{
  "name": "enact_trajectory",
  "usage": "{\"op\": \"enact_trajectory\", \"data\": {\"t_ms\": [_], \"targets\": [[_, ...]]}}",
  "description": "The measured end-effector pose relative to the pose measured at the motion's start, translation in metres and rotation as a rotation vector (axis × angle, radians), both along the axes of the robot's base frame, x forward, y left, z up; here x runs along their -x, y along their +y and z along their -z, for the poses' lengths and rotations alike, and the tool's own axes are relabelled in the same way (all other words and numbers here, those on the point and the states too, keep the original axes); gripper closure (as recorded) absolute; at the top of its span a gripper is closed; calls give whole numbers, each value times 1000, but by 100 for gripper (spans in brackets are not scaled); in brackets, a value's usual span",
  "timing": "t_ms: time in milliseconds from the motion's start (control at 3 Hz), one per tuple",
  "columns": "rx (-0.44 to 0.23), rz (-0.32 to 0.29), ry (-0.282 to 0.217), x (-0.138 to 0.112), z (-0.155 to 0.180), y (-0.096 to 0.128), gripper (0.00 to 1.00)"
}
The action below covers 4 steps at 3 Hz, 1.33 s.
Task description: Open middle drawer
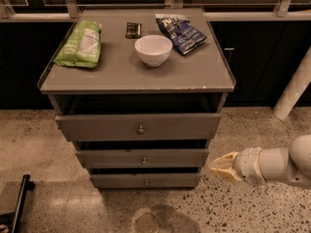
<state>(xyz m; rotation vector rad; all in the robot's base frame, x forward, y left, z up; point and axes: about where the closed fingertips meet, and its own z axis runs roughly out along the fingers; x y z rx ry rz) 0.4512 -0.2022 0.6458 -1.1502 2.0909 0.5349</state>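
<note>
The grey cabinet [136,79] has three drawers. The middle drawer [112,158] is a grey flat front with a small round metal knob [144,161]. It sits between the taller top drawer [97,126] and the slim bottom drawer [116,181]. A dark gap shows above its front and nothing of its interior shows. My gripper [216,168] is low at the right, just off the cabinet's front right corner, level with the middle drawer. Its tan fingers are drawn together and hold nothing. It is well right of the knob.
On the cabinet top lie a green chip bag [80,45], a white bowl [153,50], a blue chip bag [181,33] and a small dark bar [132,29]. A white post [294,89] stands at the right. A black bar [19,203] lies at the bottom left.
</note>
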Motion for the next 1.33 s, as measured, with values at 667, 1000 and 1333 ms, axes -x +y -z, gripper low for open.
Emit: {"op": "enact_trajectory", "data": {"t_ms": [667, 1000, 1333], "targets": [[-162, 202, -168, -5, 27, -6, 100], [-253, 339, -302, -36, 41, -18, 100], [-350, 421, -338, -68, 75, -25, 100]]}}
